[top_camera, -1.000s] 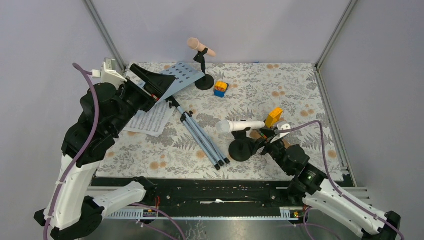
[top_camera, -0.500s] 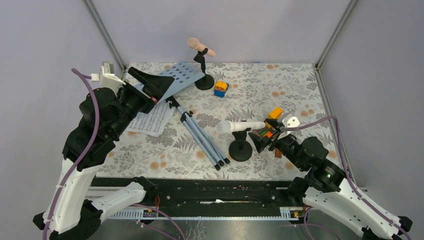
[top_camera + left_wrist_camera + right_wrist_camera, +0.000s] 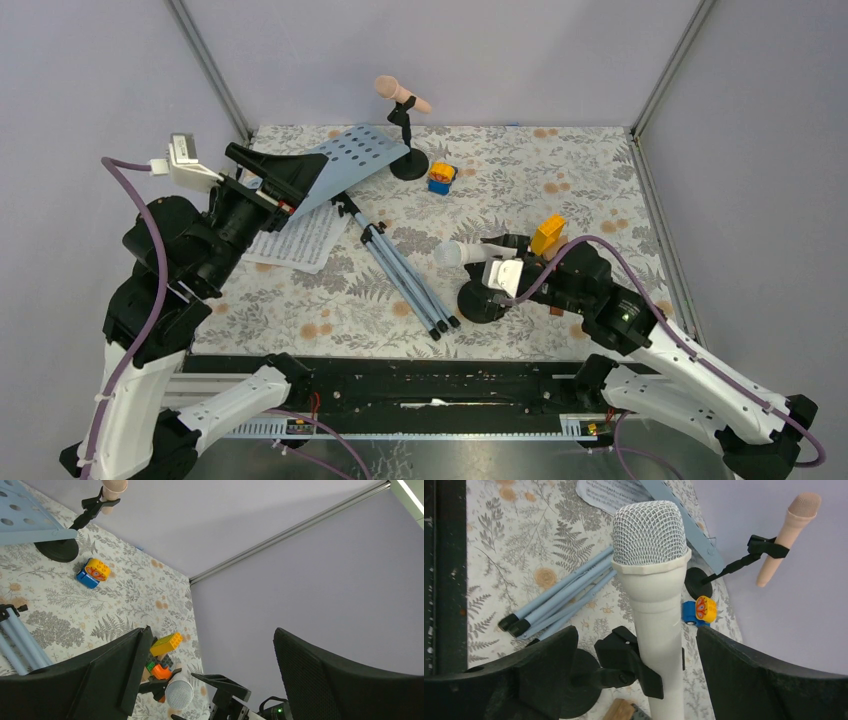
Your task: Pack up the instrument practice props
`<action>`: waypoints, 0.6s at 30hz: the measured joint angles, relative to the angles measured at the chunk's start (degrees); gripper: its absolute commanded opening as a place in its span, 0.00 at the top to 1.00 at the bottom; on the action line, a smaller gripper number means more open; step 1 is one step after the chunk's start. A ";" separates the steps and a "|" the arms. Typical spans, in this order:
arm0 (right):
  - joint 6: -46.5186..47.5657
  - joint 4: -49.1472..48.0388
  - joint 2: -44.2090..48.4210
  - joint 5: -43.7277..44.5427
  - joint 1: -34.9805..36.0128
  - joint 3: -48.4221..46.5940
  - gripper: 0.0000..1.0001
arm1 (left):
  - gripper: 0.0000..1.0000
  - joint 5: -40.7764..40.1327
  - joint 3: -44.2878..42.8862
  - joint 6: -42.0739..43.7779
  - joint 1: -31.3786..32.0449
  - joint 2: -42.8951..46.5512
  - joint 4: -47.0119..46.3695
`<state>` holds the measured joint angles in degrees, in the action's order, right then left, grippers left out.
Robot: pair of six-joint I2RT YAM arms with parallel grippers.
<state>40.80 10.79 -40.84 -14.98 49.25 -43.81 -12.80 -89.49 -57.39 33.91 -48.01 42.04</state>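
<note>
Though half-hidden overhead, white microphone (image 3: pixel 651 580) — wrist view — sits between right fingers (image 3: pixel 524 677).

Matt white plastic microphone (image 3: pixel 656 625), wire-mesh head; matt black clip holder (image 3: pixel 626 662); smooth pale-blue tripod legs (image 3: pixel 559 594) at nine o'clock; printed paper sheet-music pages (image 3: pixel 609 492) at twelve; matt floral table cover (image 3: pixel 489 530).

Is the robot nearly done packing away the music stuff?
Not yet, nothing looks packed. The right claw is open around the white microphone, which sits clipped in its black holder. The left claw is open and empty above the table. Left to do: the pink microphone on the far holder, the blue music rack lying flat, and the sheet music by it.
</note>
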 measured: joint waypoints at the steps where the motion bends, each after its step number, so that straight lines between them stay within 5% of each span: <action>1: 1.60 0.20 -0.72 -0.20 0.00 -0.31 0.06 | 0.01 -0.09 0.02 0.15 0.00 0.17 -0.11; 6: 7.80 0.11 -4.35 0.37 0.00 -0.61 0.07 | 0.01 -0.81 0.59 0.66 0.00 0.98 -1.11; 18: 12.15 -7.98 -5.73 1.75 0.00 0.24 0.32 | 0.01 -1.33 3.28 2.82 0.02 2.25 -3.82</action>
<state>52.95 2.81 -46.57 -13.23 49.25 -43.57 -14.13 -86.21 -54.57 33.93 -45.76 38.22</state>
